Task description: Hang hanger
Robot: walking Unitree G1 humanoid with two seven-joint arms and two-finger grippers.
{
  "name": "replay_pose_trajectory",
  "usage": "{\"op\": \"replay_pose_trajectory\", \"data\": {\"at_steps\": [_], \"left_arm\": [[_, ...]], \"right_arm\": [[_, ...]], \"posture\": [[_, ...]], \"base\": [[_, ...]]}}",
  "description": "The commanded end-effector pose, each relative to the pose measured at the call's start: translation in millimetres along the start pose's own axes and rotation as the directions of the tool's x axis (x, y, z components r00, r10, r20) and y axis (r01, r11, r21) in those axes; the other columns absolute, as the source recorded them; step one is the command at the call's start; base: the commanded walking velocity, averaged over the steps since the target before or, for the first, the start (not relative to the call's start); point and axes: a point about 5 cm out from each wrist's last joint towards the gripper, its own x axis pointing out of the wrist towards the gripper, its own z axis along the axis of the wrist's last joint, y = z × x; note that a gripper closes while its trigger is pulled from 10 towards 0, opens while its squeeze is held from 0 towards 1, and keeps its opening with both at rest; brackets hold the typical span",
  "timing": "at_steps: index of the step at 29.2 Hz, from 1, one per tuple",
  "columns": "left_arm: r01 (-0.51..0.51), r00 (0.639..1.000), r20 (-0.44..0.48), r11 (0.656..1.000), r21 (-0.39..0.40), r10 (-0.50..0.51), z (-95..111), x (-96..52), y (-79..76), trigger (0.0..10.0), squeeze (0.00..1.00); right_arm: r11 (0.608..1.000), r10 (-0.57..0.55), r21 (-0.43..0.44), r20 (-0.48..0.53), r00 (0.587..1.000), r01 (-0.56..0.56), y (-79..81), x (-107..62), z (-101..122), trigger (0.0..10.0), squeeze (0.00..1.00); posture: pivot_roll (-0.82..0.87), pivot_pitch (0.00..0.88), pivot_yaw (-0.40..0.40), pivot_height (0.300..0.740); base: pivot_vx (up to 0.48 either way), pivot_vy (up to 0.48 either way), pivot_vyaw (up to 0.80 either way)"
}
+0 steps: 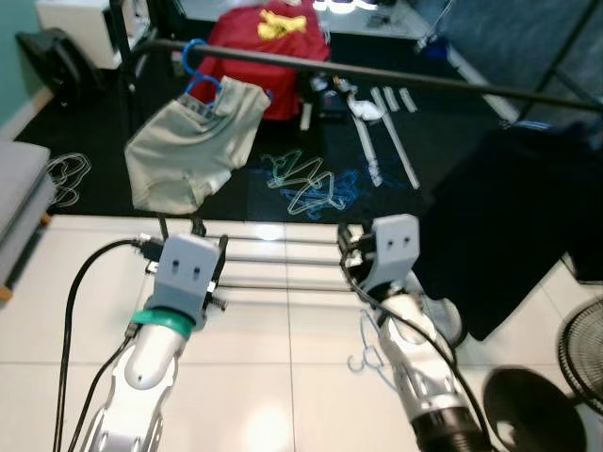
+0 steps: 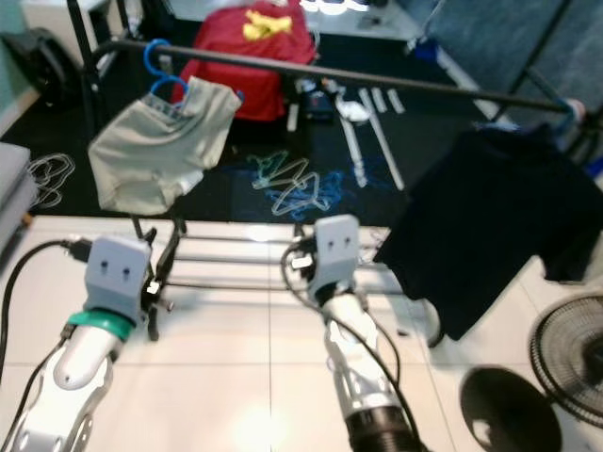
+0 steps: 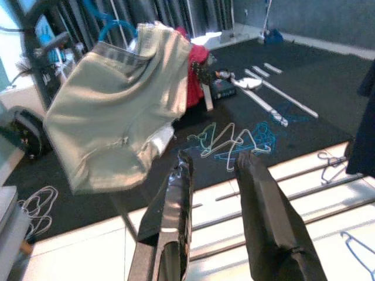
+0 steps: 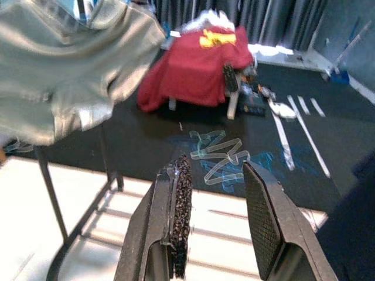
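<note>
Clothes rail [image 1: 396, 77] spanning the scene above the floor, black garment [image 2: 490, 221] draped at its right end. Pale shorts [image 1: 193, 141] suspended from a blue hanger [image 1: 195, 58] hooked over the rail's left end. Red cloth [image 1: 268, 52] draped over a legged stand beyond, on the dark carpet. Tangle of spare wire hangers [image 1: 306, 184] near the carpet's front edge; one pale hanger [image 1: 369, 358] on the white tiles beside the right arm. Left end effector [image 3: 214, 193] and right end effector [image 4: 217, 199] both spread and empty, raised below the rail.

Hangers judged light, stiff, springy and prone to snagging one another; best gripped at the neck below the hook.

Rail's far right end cut off; individual hangers within the tangle hard to separate.
</note>
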Motion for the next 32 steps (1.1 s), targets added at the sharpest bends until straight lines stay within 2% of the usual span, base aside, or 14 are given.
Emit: {"op": "replay_pose_trajectory", "data": {"at_steps": [1,8,11,15,17,18,21,23,24,25,29,31,32], "left_arm": [[0.003,1.0,-0.013,1.0,0.009,-0.003,-3.1,-2.1,-1.0,10.0,0.0],[0.006,1.0,-0.018,1.0,0.007,-0.006,-8.1,-0.6,-2.3,10.0,0.0],[0.022,0.999,0.031,0.998,0.054,-0.024,-6.6,10.7,-3.7,10.0,0.0],[0.023,0.998,0.053,0.996,0.084,-0.027,-6.9,18.8,-2.6,10.0,0.0],[0.015,0.998,0.056,0.995,0.095,-0.021,-11.0,27.7,-0.4,10.0,0.0],[0.015,0.999,0.043,0.995,0.094,-0.019,-15.4,30.6,0.6,10.0,0.0],[0.015,0.999,0.034,0.995,0.094,-0.019,-18.4,31.8,1.1,10.0,0.0],[0.032,0.999,0.033,0.995,0.093,-0.035,-17.3,38.1,0.0,10.0,0.0],[0.032,0.999,0.033,0.995,0.093,-0.035,-17.3,38.1,0.0,10.0,0.0],[0.032,0.999,0.038,0.995,0.092,-0.036,-16.4,41.0,0.0,10.0,0.0],[0.023,0.999,0.036,0.996,0.082,-0.026,-17.4,42.7,-0.7,10.0,0.0],[0.023,1.0,0.018,0.997,0.071,-0.024,-21.1,41.6,-3.5,10.0,0.0],[0.023,1.0,0.018,0.997,0.071,-0.024,-21.1,41.6,-3.5,10.0,0.0]], "right_arm": [[1.0,0.013,0.002,-0.006,1.0,-0.013,4.3,-0.5,-1.3,10.0,0.0],[1.0,0.012,-0.009,-0.012,1.0,-0.012,3.9,-0.2,-4.8,10.0,0.0],[1.0,0.03,-0.006,-0.008,1.0,-0.03,3.7,0.3,-1.7,10.0,0.0],[0.999,0.053,-0.005,-0.001,0.999,-0.053,7.8,-3.1,0.2,10.0,0.0],[0.998,0.058,-0.014,-0.004,0.998,-0.058,9.3,-12.7,-2.5,10.0,0.0],[0.999,0.037,-0.018,-0.016,0.999,-0.038,6.5,-18.4,-6.1,10.0,0.0],[1.0,0.021,-0.021,-0.025,0.999,-0.022,4.3,-21.9,-8.5,10.0,0.0],[0.999,-0.034,-0.042,-0.032,0.999,0.032,-12.2,-34.7,-9.6,10.0,0.0],[0.999,-0.034,-0.042,-0.032,0.999,0.032,-12.2,-34.7,-9.6,10.0,0.0],[0.996,-0.072,-0.051,-0.04,0.997,0.07,-20.9,-39.0,-11.7,10.0,0.0],[0.991,-0.131,-0.046,-0.033,0.991,0.129,-31.0,-38.9,-13.7,10.0,0.0],[0.987,-0.154,-0.05,-0.024,0.988,0.153,-32.7,-26.7,-13.0,10.0,0.0],[0.987,-0.154,-0.05,-0.024,0.988,0.153,-32.7,-26.7,-13.0,10.0,0.0]], "posture": [[0.08,0.02,-0.027,0.74],[0.06,0.0,-0.015,0.74],[0.03,0.0,0.012,0.74],[-0.02,0.0,0.044,0.74],[-0.06,0.0,0.075,0.74],[-0.1,0.0,0.116,0.74],[-0.1,0.0,0.116,0.74],[-0.11,0.0,0.141,0.74],[-0.11,0.0,0.141,0.74],[-0.12,0.0,0.141,0.74],[-0.11,0.0,0.139,0.74],[-0.09,0.0,0.122,0.74],[-0.09,0.0,0.122,0.74]], "base": [[-0.36,0.0,0.0],[-0.358,0.0,0.0],[-0.308,0.0,0.0],[-0.3,0.0,0.0],[-0.296,0.0,0.0],[-0.285,0.0,0.0],[-0.285,0.0,0.0],[-0.274,0.0,0.0],[-0.27,0.0,0.0],[-0.244,0.0,0.0],[-0.061,0.0,0.0],[0.0,0.0,0.0],[0.0,0.0,0.0]]}}
